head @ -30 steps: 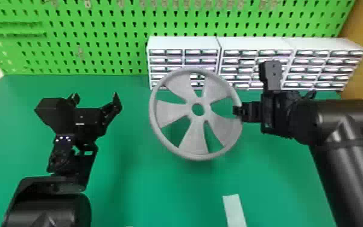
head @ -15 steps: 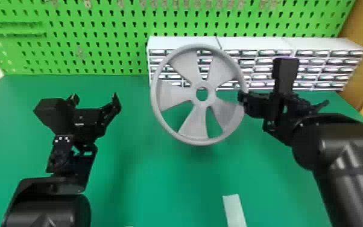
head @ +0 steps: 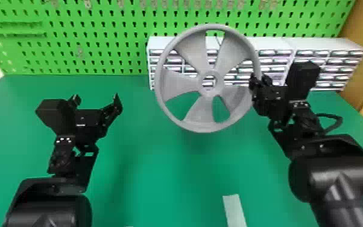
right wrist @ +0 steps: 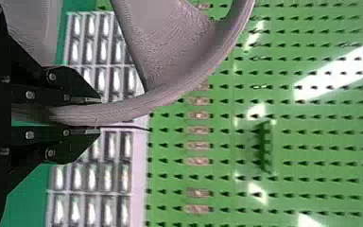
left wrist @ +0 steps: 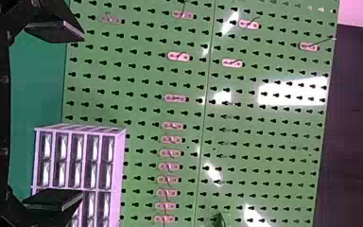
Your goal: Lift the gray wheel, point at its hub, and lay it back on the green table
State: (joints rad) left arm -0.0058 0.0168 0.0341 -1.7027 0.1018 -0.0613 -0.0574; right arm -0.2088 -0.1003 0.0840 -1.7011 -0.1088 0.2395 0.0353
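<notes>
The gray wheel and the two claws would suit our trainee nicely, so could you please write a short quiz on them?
1. Fill in the blank: The fingers of the left claw stand ____, with nothing between them.
2. True or false: The gray wheel is held up off the green table.
3. Which part of the gray wheel lies between the fingers of the right claw?
a) the hub
b) the rim
c) a spoke

Key: 1. open; 2. true; 3. b
</notes>
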